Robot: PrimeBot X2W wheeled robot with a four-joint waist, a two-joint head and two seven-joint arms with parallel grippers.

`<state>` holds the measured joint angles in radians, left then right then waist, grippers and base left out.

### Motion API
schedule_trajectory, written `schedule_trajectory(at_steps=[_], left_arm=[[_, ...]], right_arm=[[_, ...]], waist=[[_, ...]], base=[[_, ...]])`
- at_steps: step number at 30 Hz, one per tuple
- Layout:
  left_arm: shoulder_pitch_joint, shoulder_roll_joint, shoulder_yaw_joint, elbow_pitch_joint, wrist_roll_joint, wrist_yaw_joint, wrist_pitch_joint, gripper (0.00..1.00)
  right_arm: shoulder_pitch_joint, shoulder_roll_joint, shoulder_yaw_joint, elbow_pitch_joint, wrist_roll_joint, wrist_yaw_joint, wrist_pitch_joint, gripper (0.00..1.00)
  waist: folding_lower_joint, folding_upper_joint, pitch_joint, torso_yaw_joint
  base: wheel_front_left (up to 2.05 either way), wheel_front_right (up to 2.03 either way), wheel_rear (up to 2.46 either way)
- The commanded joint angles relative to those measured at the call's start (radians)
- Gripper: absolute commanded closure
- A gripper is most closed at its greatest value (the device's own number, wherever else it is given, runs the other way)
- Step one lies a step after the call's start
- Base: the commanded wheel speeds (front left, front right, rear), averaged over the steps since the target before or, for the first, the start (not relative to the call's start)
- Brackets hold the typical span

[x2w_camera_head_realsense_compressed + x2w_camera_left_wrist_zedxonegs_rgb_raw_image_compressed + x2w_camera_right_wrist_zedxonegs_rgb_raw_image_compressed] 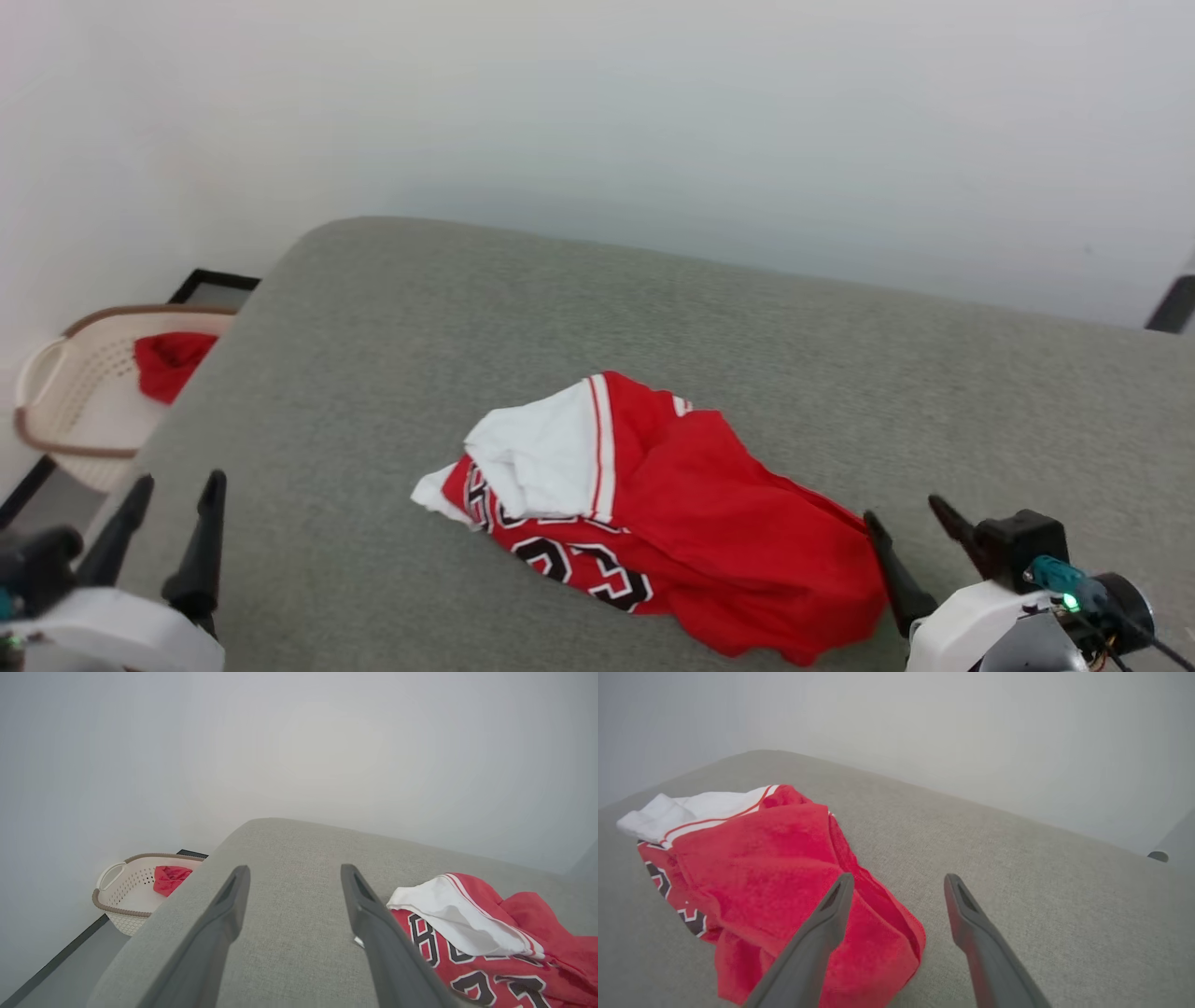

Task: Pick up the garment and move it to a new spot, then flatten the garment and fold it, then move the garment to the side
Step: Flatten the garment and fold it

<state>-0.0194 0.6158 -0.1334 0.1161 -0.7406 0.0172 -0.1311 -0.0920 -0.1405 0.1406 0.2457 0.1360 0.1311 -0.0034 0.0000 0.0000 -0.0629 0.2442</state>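
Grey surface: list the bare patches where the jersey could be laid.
Free: the far stretch between the jersey and the wall; the left strip between jersey and the surface edge by the basket. Crowded: near right, at the right tool.

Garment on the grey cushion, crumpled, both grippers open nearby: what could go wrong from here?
1. The garment is bunched, white inside flapped over the red; a pinch may catch several layers and spoil flattening.
2. The right gripper sits close to the red hem; a finger could shove cloth instead of gripping it.
3. The cushion ends at the left beside the basket; a move that way might spill cloth over.
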Motion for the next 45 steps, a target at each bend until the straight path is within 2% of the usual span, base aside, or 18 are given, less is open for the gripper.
schedule_trajectory(at_steps=[1,7,13,18,25,26,27,28,36,45], left_arm=[[0.022,-0.016,0.000,0.013,0.009,0.009,-0.026,0.00],[0.045,-0.060,-0.011,0.043,0.030,0.005,-0.091,0.00],[0.050,-0.105,0.003,0.066,0.062,-0.005,-0.126,0.00],[0.041,-0.146,0.032,0.078,0.087,-0.014,-0.133,0.00],[0.033,-0.229,0.110,0.080,0.145,-0.058,-0.135,0.00],[0.033,-0.239,0.119,0.082,0.153,-0.065,-0.135,0.00],[0.032,-0.248,0.127,0.084,0.161,-0.072,-0.135,0.00],[0.031,-0.255,0.135,0.086,0.170,-0.078,-0.135,0.00],[0.048,-0.315,0.213,0.087,0.212,-0.112,-0.134,0.00],[0.069,-0.362,0.269,0.069,0.252,-0.134,-0.134,0.00]], right_arm=[[0.009,-0.012,0.010,0.004,0.033,-0.001,0.054,0.00],[0.009,-0.044,0.024,0.012,0.098,-0.001,0.246,0.00],[-0.018,-0.053,0.001,0.028,0.131,-0.001,0.381,0.00],[-0.036,-0.054,-0.002,0.051,0.133,-0.001,0.444,0.00],[-0.077,-0.048,0.017,0.128,0.115,-0.001,0.504,0.00],[-0.083,-0.046,0.018,0.141,0.113,-0.001,0.505,0.49],[-0.090,-0.045,0.019,0.153,0.108,-0.001,0.500,0.89],[-0.097,-0.047,0.022,0.165,0.101,-0.001,0.498,1.00],[-0.152,-0.051,-0.003,0.209,0.076,-0.001,0.475,1.00],[-0.185,-0.107,-0.020,0.151,0.081,-0.001,0.499,1.00]], waist=[[0.0000,0.0000,-0.003,0.044],[0.0000,0.0000,0.012,0.100],[0.0000,0.0000,0.049,0.139],[0.0000,0.0000,0.073,0.159],[0.0000,0.0000,0.093,0.183],[0.0000,0.0000,0.095,0.186],[0.0000,0.0000,0.097,0.187],[0.0000,0.0000,0.098,0.189],[0.0000,0.0000,0.105,0.166],[0.0000,0.0000,0.094,0.101]], base=[[0.00,0.00,0.00],[0.00,0.00,0.00],[0.00,0.00,0.00],[0.00,0.00,0.00],[0.00,0.00,0.00],[0.00,0.00,0.00],[0.00,0.00,0.00],[0.00,0.00,0.00],[0.00,0.00,0.00],[0.00,0.00,0.00]])
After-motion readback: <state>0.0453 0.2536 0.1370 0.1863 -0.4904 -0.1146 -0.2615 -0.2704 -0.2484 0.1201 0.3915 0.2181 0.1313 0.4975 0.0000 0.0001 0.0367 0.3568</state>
